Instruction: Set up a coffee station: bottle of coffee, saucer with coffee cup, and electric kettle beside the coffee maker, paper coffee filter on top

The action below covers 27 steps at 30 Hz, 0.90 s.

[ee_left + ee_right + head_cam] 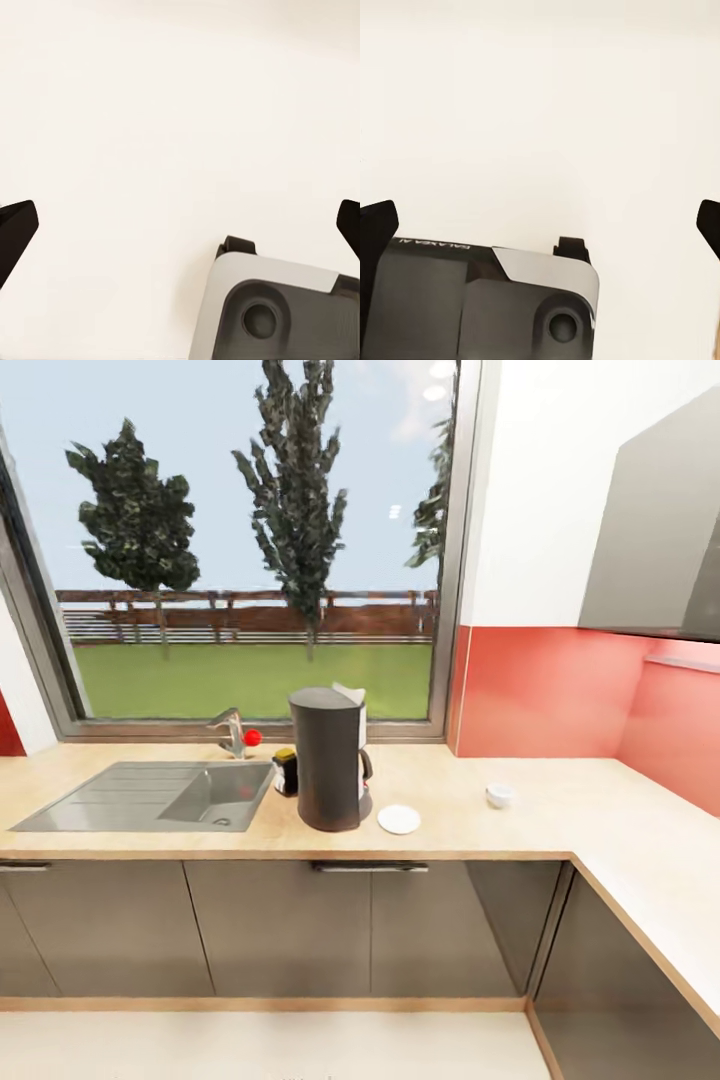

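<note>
coffee cup (498, 795) sits right of saucer (399, 819), apart | we judge right hand (540, 217) likely nearer | both hands spread wide, empty

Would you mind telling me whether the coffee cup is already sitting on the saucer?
No, the coffee cup stands alone on the countertop, well apart from the saucer beside the coffee maker.

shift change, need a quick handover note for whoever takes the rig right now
Left gripper and right gripper: both open, empty, over pale floor.
On the countertop: coffee maker with paper coffee filter on top, bottle of coffee beside it by the sink, saucer beside it.
Left: coffee cup sits apart from the saucer; move it on. Electric kettle still to bring.
</note>
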Available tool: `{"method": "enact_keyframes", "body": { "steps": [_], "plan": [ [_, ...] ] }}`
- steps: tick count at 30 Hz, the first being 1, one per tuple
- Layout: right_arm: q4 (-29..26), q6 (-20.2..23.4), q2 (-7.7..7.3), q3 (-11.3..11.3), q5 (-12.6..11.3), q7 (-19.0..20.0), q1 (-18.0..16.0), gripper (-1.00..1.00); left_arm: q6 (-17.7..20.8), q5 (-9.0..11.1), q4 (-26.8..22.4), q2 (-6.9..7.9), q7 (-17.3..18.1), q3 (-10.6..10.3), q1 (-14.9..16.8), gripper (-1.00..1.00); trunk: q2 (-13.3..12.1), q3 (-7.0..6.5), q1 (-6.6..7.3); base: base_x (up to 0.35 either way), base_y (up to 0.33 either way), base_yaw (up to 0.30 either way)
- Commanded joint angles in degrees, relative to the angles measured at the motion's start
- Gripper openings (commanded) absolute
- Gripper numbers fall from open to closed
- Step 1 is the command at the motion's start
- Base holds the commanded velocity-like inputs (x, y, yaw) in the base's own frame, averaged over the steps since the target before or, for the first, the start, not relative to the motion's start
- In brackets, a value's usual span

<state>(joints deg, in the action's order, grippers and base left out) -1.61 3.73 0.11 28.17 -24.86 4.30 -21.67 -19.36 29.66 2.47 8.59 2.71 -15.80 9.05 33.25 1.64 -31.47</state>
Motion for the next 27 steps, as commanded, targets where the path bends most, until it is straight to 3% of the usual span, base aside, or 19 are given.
{"method": "enact_keyframes", "body": {
  "steps": [1,9,27],
  "plan": [
    [-0.1,0.2,-0.02,0.5,-0.6,0.1,0.0,1.0,-0.3,0.6,0.2,-0.04,0.3,-0.5,0.1,1.0,0.1,0.17,-0.02,0.0,0.0,0.238],
    [-0.1,0.2,-0.02,0.5,-0.5,0.0,0.0,1.0,-0.4,0.6,0.2,-0.06,0.3,-0.5,0.1,1.0,0.1,0.71,-0.02,-0.047,0.137,0.206],
    [-0.1,0.2,-0.01,0.5,-0.5,0.0,0.0,1.0,-0.6,0.8,0.2,0.02,0.3,-0.4,0.1,1.0,0.1,2.04,-0.02,0.018,0.311,0.178]
  ]
}}
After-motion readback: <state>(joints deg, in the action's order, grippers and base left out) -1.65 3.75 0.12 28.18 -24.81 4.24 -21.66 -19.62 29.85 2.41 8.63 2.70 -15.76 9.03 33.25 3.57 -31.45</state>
